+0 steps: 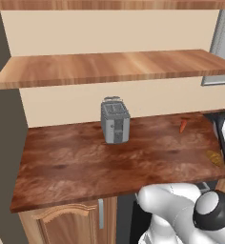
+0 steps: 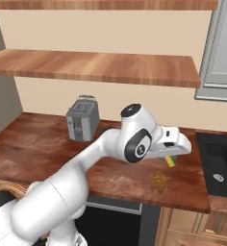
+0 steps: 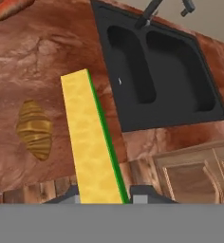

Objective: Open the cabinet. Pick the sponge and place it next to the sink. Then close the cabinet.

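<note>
One sponge (image 3: 92, 142), one croissant (image 3: 34, 128), one carrot (image 3: 9, 9), one toaster (image 1: 115, 120) and one black double-basin sink (image 3: 156, 71) are in sight. The gripper (image 3: 104, 195) is clenched on the sponge, which stands on edge between the fingers and reaches away from the hand, its yellow layer facing the hand camera and the green face showing as a thin strip along one side. In the right base view the arm reaches forward over the counter with the hand turned toward the sink side and angled down, the sponge held clear of the surface. Below the hand lies the reddish-brown wooden counter (image 1: 86, 162); the croissant lies just to one side of the sponge, the sink to the other, and the carrot farther off beyond the croissant. The toaster stands well behind the hand, near the cream wall. Above hangs the cabinet (image 1: 109, 66) of light-brown planks.
</note>
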Robot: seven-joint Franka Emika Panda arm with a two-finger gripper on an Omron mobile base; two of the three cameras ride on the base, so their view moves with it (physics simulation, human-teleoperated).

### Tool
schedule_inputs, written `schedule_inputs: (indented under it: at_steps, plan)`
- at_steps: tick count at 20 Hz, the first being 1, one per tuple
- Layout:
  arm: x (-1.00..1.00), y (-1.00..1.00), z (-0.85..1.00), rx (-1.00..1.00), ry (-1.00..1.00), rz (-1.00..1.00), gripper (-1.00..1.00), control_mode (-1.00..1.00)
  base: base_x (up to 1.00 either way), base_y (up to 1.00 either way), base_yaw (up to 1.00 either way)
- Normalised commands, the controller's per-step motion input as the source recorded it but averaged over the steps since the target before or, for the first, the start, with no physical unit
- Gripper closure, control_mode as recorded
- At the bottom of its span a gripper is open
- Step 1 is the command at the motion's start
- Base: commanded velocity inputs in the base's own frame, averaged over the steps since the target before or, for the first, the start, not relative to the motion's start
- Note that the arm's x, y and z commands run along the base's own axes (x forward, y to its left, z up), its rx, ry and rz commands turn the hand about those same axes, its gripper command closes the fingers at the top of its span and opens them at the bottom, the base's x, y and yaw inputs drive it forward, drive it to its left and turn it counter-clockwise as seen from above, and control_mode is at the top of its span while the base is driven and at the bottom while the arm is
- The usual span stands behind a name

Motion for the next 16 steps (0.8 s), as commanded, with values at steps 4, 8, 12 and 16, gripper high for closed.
schedule_inputs:
  at_steps: [4,8,12,16]
  plan:
    - [0.30,-0.60,-0.46,0.00,0.12,0.06,1.00,-1.00,0.00,0.00,0.00]
    - [0.33,-0.47,-0.42,0.02,0.08,0.16,1.00,-1.00,0.00,0.00,0.00]
    - [0.33,-0.36,-0.34,0.04,0.06,0.21,1.00,-1.00,0.00,0.00,0.00]
    - [0.28,-0.43,-0.29,0.03,0.04,0.20,1.00,-1.00,0.00,0.00,0.00]
